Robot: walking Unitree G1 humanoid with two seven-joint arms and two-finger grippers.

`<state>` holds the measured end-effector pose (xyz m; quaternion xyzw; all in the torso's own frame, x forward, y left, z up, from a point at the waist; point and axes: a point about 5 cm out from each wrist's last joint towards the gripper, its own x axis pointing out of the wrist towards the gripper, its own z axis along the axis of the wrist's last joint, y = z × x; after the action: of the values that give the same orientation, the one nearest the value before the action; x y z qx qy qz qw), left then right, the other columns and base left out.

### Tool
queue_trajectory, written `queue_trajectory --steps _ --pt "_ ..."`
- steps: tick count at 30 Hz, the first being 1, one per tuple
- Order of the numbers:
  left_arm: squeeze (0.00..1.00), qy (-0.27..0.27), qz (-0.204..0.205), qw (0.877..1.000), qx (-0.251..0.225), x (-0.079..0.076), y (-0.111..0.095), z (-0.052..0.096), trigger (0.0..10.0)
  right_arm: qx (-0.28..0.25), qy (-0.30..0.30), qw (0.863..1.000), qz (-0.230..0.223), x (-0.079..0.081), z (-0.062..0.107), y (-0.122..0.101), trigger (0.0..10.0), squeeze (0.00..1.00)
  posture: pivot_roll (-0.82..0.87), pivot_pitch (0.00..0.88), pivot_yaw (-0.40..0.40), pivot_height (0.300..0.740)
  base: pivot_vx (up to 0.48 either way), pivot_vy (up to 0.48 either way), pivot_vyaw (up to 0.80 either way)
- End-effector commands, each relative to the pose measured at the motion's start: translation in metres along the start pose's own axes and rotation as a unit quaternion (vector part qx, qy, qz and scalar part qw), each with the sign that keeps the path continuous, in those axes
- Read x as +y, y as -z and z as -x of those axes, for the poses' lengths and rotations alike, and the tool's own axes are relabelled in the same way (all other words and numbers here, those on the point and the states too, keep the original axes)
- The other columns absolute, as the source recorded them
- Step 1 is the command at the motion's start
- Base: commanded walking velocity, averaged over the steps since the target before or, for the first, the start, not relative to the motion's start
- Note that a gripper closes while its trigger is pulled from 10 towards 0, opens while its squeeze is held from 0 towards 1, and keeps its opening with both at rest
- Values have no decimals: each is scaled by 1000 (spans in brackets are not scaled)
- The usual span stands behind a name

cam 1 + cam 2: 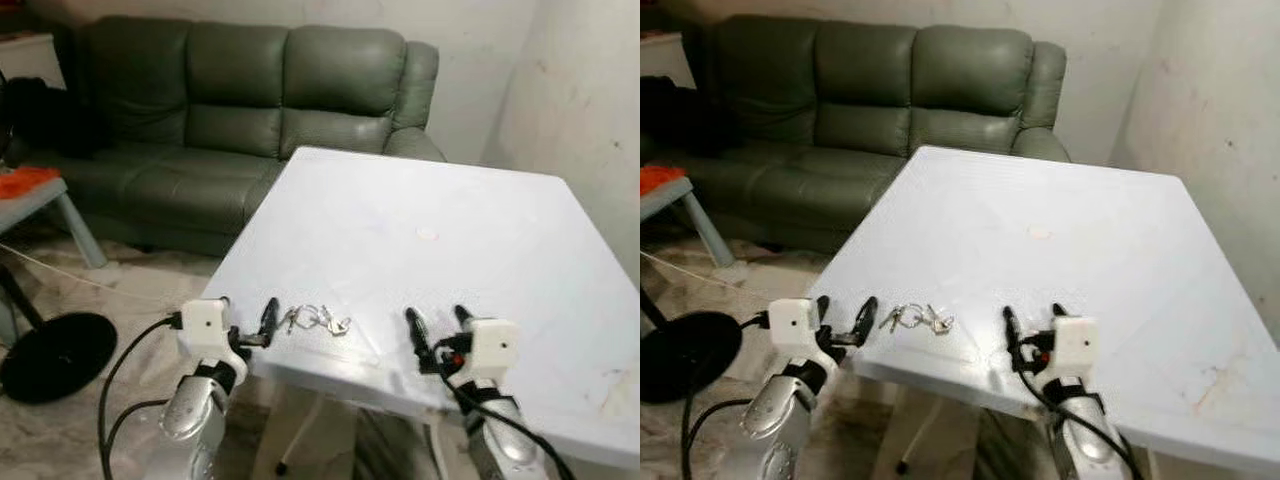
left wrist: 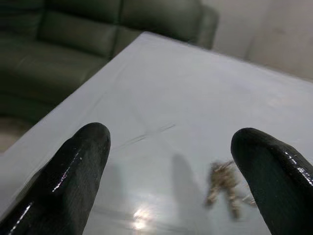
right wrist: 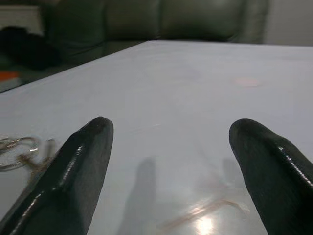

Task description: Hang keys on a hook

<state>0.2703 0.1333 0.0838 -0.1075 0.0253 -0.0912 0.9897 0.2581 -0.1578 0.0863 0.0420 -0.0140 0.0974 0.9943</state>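
A small bunch of keys (image 1: 318, 320) on metal rings lies on the white table (image 1: 430, 200), close to its front edge. My left gripper (image 1: 246, 312) hovers at the table's front left corner, open, its right fingertip just left of the keys (image 2: 224, 182). My right gripper (image 1: 437, 321) stands open over the front edge, a hand's width right of the keys (image 3: 19, 152). Nothing is between either pair of fingers.
A green leather sofa (image 1: 240, 110) stands behind the table. A grey side table (image 1: 40, 200) with an orange item is at the left, and a black round base (image 1: 55, 355) rests on the floor. A plastered wall (image 1: 590, 110) rises at the right.
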Motion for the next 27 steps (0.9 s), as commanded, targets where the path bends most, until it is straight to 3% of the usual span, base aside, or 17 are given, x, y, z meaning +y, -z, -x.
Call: queue_trajectory --steps 1,11,22,27 --pt "0 8 -9 1000 -5 -3 -2 0 10000 -4 -17 1000 -1 0 -1 -2 10000 0 58 0 -39 740 0 0 0" --pt "0 26 -3 1000 -1 -14 2 3 10000 -6 -83 996 32 2 -11 -10 10000 0 59 0 -43 740 0 0 0" --pt "0 19 18 1000 -2 -12 1 3 10000 -5 -88 996 32 6 -15 -10 10000 0 70 0 -49 740 0 0 0" --pt "0 23 20 1000 -1 -13 0 2 10000 -5 -83 996 29 6 -14 -9 10000 0 64 0 -46 740 0 320 0"
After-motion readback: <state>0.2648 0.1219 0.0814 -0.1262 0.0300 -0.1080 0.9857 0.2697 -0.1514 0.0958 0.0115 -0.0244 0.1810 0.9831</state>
